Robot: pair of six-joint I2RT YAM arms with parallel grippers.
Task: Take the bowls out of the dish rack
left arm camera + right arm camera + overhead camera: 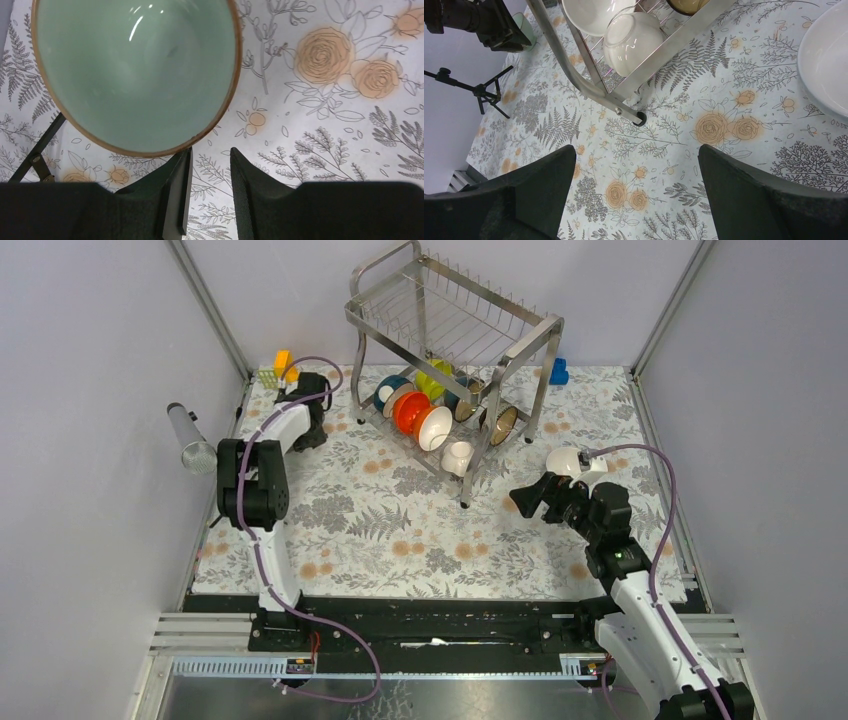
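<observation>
Bowl [135,75] beside narrowly parted left fingers [172,200]; right fingers [744,195] wide.

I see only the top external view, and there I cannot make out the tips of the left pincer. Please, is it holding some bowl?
Observer: No. In the left wrist view the left pincer has a narrow, empty gap; a pale green bowl rests on the tablecloth just beyond it.
Operator: Thank you. And the right pincer, does it hold something?
Observer: Nothing. Its wrist view shows it wide open above the tablecloth, near a foot of the dish rack.
</observation>
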